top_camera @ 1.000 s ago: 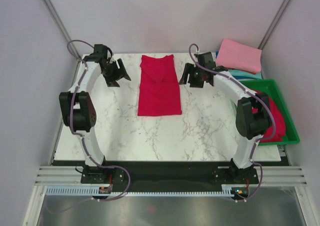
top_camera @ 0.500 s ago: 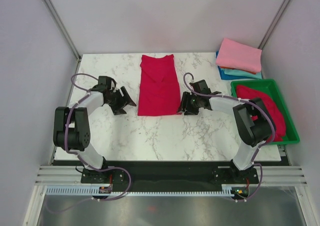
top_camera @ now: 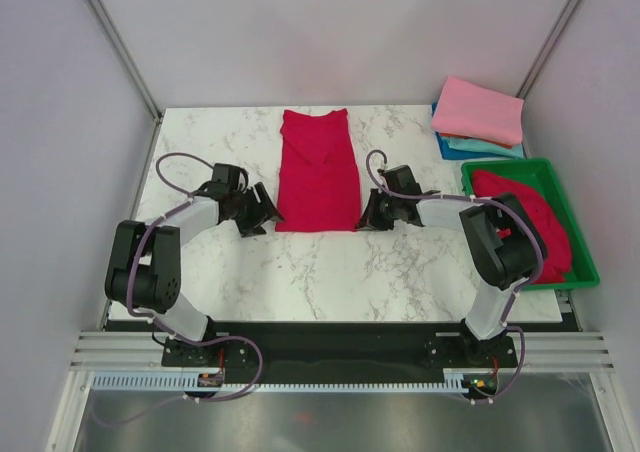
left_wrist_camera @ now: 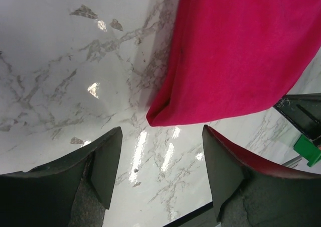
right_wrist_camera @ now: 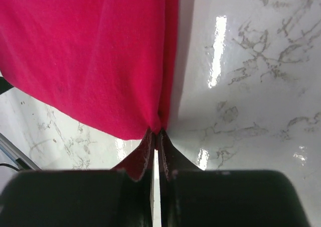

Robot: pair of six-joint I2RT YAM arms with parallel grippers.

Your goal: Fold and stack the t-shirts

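Observation:
A crimson-red t-shirt point(top_camera: 318, 172) lies folded into a long strip on the marble table point(top_camera: 300, 262). My right gripper point(top_camera: 364, 218) is shut on its near right corner point(right_wrist_camera: 159, 124), the cloth pinched between the fingertips. My left gripper point(top_camera: 266, 213) stands open just off the near left corner point(left_wrist_camera: 158, 117), with bare marble between its fingers point(left_wrist_camera: 108, 161). Folded pink point(top_camera: 478, 110), teal and blue t-shirts are stacked at the back right. More red cloth point(top_camera: 530, 222) lies in the green tray point(top_camera: 575, 227).
The green tray stands at the right edge, beside the right arm's elbow point(top_camera: 500, 242). The folded stack sits just behind it. White walls and slanted metal poles close in the back and sides. A black strip runs along the near table edge.
Both arms have come down from beside the middle of the shirt to its near corners. The right gripper has closed on the near right corner; the left stays open.

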